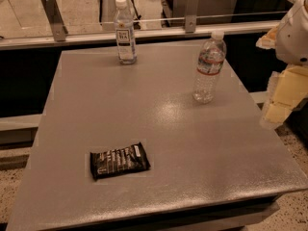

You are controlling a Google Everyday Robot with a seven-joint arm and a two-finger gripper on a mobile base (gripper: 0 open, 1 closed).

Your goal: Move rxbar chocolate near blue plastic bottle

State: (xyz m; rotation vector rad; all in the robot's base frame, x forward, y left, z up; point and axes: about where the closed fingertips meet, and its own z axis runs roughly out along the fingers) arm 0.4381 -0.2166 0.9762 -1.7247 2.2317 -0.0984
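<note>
One hand [280, 101] shows at the right edge of the view, pale yellow and blocky, hanging just past the right side of the counter [144, 109], level with its middle. Part of it runs out of the picture, and it is spread wide open. It touches none of the things on the counter. Above it sits a rounded white piece of the arm [294, 35], also cut off by the edge.

There are two bottles. Nearest the hand is the ribbed bottle [208, 67], clear with a white cap and a red-and-white band, standing upright in the right rear part of the counter. Further off, at the middle of the rear edge, the slim bottle [125, 32] stands upright: clear, white cap, a white-and-dark label whose text is too small to read. The two are well apart.

There is one snack bar [119, 160], a black glossy wrapper with white lettering that cannot be read. It lies flat in the front left part of the counter, slightly askew, well apart from both bottles and from the hand.

Behind the counter runs a rail with two metal brackets [53, 16], and dark shapes beyond it are hard to make out. The counter's front corners are cut off.
</note>
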